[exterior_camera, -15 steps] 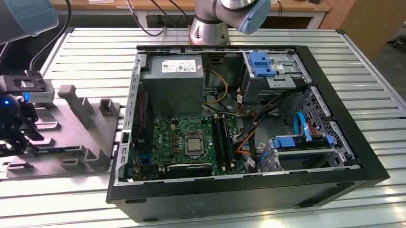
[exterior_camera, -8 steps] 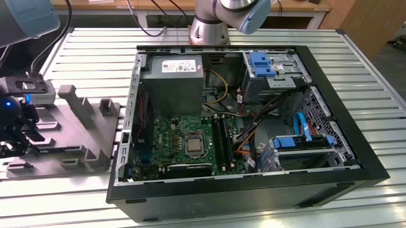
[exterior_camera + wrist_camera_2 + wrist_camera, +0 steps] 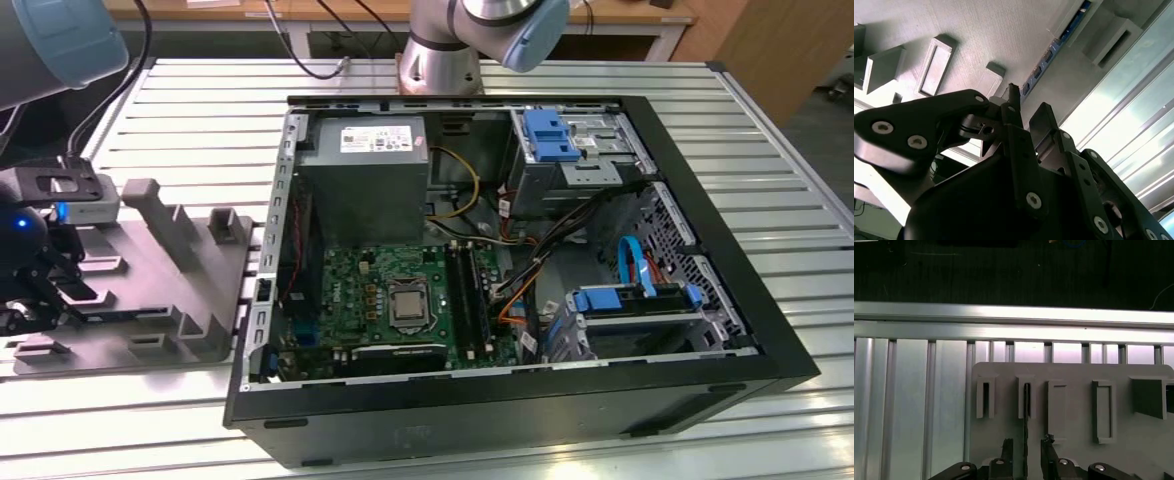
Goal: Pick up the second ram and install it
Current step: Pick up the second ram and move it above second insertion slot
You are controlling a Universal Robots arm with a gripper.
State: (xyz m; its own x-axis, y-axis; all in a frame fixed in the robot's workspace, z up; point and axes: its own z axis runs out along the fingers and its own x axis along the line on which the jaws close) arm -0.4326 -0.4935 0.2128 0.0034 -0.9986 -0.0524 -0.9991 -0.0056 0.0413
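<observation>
The second ram [image 3: 1026, 407] is a thin dark board standing on edge in a slot of the grey holder [image 3: 1074, 390]. In the second wrist view the ram [image 3: 1054, 50] runs away from the fingers as a dark strip with blue spots. My gripper [image 3: 1026, 444] is open and straddles the near end of the board, one black finger on each side with a gap on both. The second wrist view shows the gripper [image 3: 1027, 107] the same way. In the exterior view the gripper [image 3: 30, 300] hangs over the holder [image 3: 174, 300] at the exterior view's far left.
An open computer case [image 3: 747, 330] lies at the centre of the slatted aluminium table [image 3: 801, 150]. Inside are the green motherboard [image 3: 387, 280] with long black memory slots [image 3: 467, 290], a grey power supply [image 3: 360, 170] and loose cables. The arm's base [image 3: 441, 50] stands behind the case.
</observation>
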